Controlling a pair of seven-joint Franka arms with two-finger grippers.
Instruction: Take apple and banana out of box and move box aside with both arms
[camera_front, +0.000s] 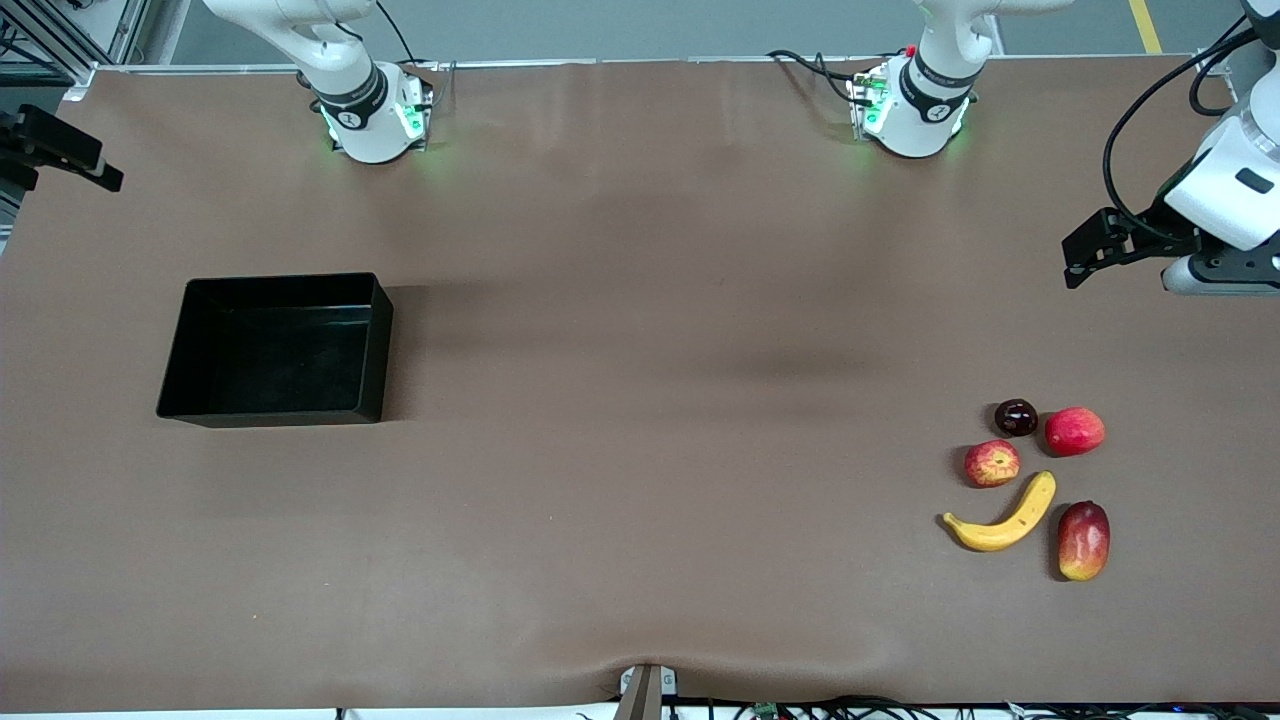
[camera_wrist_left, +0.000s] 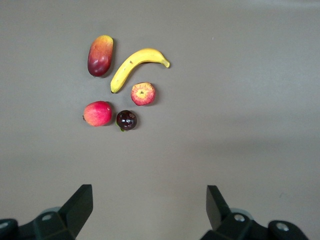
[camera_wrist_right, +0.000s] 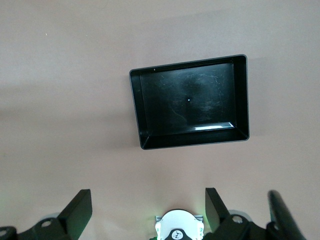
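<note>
The yellow banana (camera_front: 1005, 520) (camera_wrist_left: 135, 65) lies in a cluster of fruit near the left arm's end of the table. The red apple with yellow streaks (camera_front: 991, 463) (camera_wrist_left: 143, 94) sits right beside it, a little farther from the front camera. The black open-topped box (camera_front: 270, 412) (camera_wrist_right: 192, 141) stands empty toward the right arm's end. My left gripper (camera_wrist_left: 149, 192) is open, high above the table next to the fruit. My right gripper (camera_wrist_right: 149, 195) is open too, high above the table near the box. Neither holds anything.
In the fruit cluster also lie an oblong red-yellow mango (camera_front: 1083, 540) (camera_wrist_left: 100, 55), a small dark-red round fruit (camera_front: 1015, 417) (camera_wrist_left: 126, 120) and a rosy red fruit (camera_front: 1074, 431) (camera_wrist_left: 98, 113). Brown tabletop stretches between box and fruit.
</note>
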